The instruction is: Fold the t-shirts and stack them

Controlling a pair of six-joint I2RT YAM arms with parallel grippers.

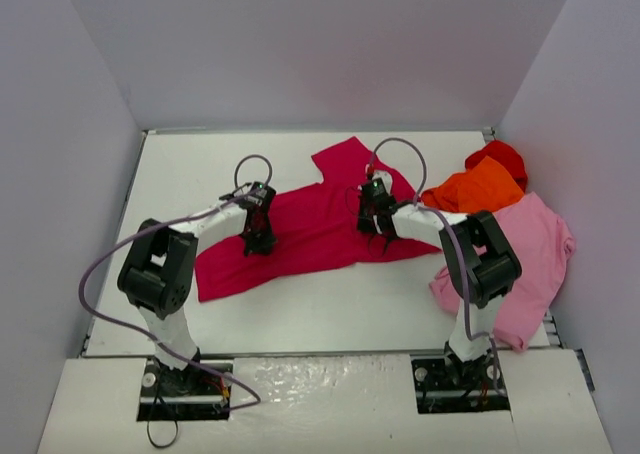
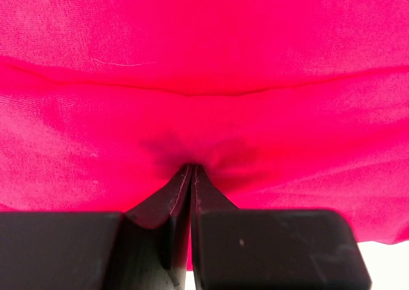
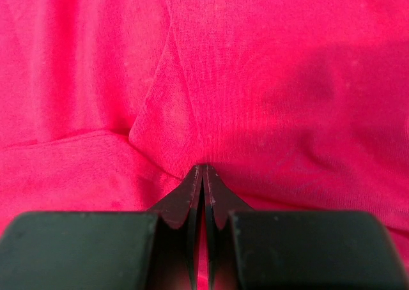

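The crimson t-shirt (image 1: 310,229) lies spread across the middle of the white table, one sleeve pointing toward the back. My left gripper (image 1: 258,242) is down on its left part and shut, and in the left wrist view the fingertips (image 2: 192,167) pinch a pucker of the crimson cloth (image 2: 204,47). My right gripper (image 1: 378,229) is down on the shirt's right part, also shut. Creases in the crimson cloth (image 3: 268,79) run into the tips of the right gripper (image 3: 202,167). At the right lie an orange t-shirt (image 1: 478,189), a bright red one (image 1: 497,157) and a light pink one (image 1: 535,249).
White walls close in the table at the back and both sides. The pink shirt hangs over the table's right edge (image 1: 552,319), behind the right arm's elbow (image 1: 488,259). Purple cables loop above both arms.
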